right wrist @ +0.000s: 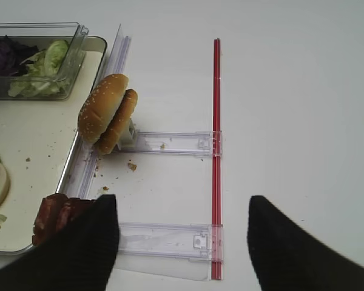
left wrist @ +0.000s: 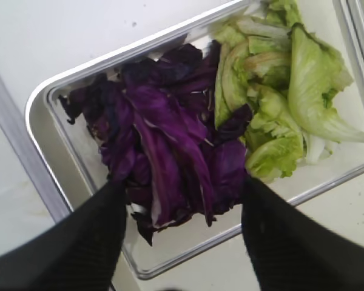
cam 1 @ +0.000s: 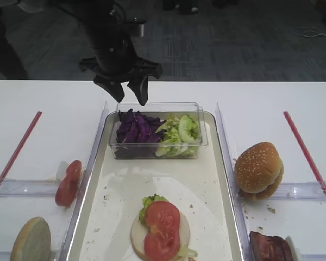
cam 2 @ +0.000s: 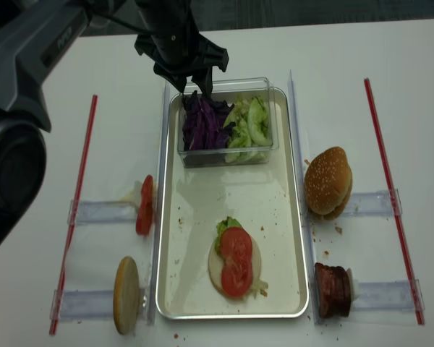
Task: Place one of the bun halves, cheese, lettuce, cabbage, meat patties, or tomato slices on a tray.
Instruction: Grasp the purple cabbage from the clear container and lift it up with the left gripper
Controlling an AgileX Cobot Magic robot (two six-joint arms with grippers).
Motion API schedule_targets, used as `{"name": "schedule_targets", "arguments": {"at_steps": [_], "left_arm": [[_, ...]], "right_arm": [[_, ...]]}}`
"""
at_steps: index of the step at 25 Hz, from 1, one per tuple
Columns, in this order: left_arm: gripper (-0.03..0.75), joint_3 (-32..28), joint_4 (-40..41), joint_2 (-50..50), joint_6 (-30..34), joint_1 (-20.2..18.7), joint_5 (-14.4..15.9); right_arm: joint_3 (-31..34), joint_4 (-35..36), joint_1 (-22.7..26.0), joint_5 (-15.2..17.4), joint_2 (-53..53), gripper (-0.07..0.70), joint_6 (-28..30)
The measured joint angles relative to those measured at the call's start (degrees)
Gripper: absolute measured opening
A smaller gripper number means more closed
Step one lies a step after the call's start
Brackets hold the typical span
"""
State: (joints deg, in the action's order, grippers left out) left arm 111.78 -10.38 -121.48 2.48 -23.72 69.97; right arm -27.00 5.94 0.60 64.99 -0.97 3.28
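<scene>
Place: a robot test lab staging a burger-assembly counter
Surface: a white table [cam 1: 43,103] is sitting on dark carpet [cam 1: 233,43]
Fixtures: clear plastic rails [right wrist: 170,143] and red strips [right wrist: 216,121] are marking out stations (no stove in view)
Cables: a cable [cam 1: 314,33] is lying on the floor

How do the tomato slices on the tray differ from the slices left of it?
The tomato slices on the tray lie flat, stacked on lettuce and a pale bun half; the tomato slices outside stand on edge against a clear rail on the white table. Those on the tray are two, overlapping; so are those outside. All are round, glossy red.
</scene>
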Motion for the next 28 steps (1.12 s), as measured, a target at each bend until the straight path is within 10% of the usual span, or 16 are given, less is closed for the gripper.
{"name": "schedule_targets", "arguments": {"at_steps": [28], "left_arm": [[0.373, 4.96, 3.48, -10.63, -5.29, -3.32, 0.56]], "right_arm": [[0.00, 0.00, 0.00, 0.00, 0.00, 0.468, 0.00]]}}
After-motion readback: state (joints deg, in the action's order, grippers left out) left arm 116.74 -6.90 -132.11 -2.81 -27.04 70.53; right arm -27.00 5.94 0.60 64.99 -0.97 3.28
